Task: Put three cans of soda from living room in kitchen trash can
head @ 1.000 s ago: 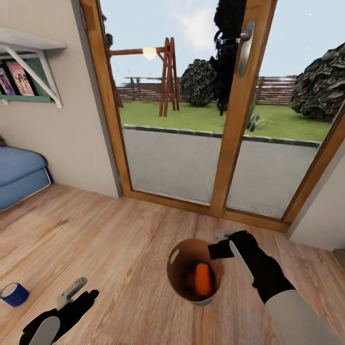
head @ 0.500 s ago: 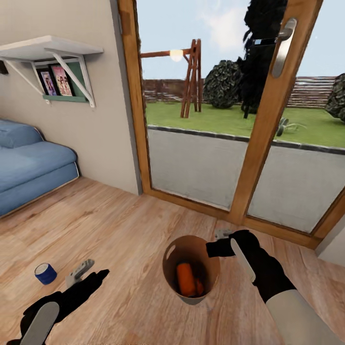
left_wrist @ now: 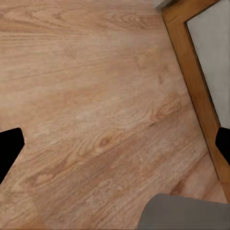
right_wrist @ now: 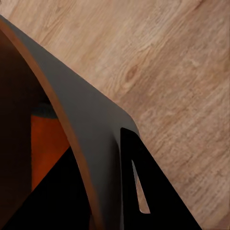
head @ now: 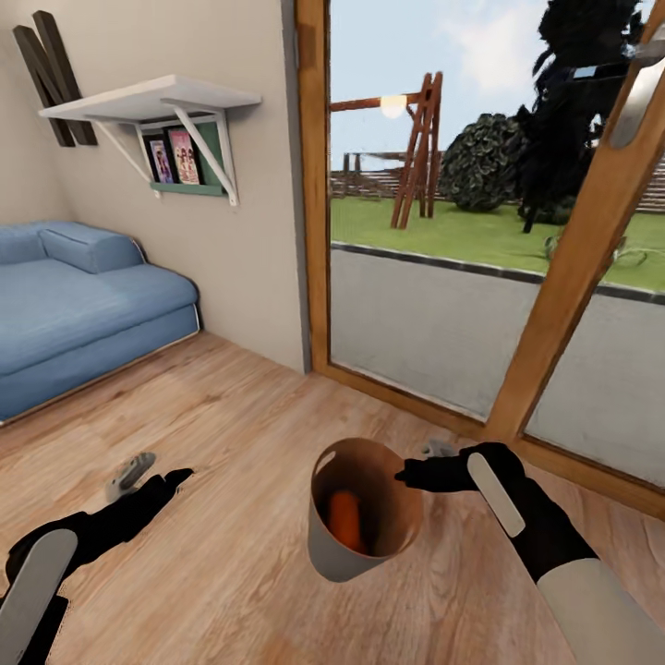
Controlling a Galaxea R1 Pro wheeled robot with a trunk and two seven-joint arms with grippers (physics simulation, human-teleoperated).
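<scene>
The right end effector [head: 416,471] pinched the trash can [head: 332,554] rim; an orange can [head: 344,519], perhaps two, lay inside. Left of the trash can, the left end effector [head: 152,476] hung spread.

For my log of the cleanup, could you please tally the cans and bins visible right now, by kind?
Orange soda cans: 1, inside the bin
Blue soda cans: 0
Trash bins: 1, held at its rim by the right gripper
Total: 2
</scene>
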